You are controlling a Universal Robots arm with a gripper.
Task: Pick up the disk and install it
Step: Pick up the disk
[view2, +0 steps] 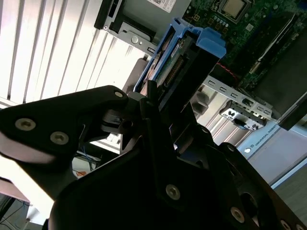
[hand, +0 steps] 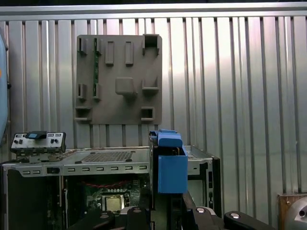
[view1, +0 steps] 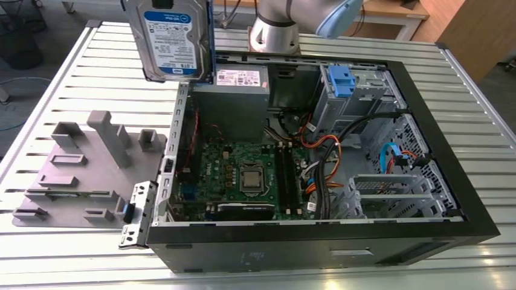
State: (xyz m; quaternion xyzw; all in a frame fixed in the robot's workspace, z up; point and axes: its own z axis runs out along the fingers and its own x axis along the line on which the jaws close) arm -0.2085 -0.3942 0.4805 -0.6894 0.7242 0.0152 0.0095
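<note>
Pinches the hard drive [view1: 173,39] in the pincer [view2: 165,103]; holds it aloft, long axis upright, over the open computer case's [view1: 322,251] edge at the exterior view's left, well apart from the drive cage [view1: 371,96].

One disk [view1: 171,42]: flat silver-metal hard drive, white-and-blue label facing out, blue plastic carrier framing its edges. It hung upright on end, aloft, above the open computer case's [view1: 472,220] corner.
</note>
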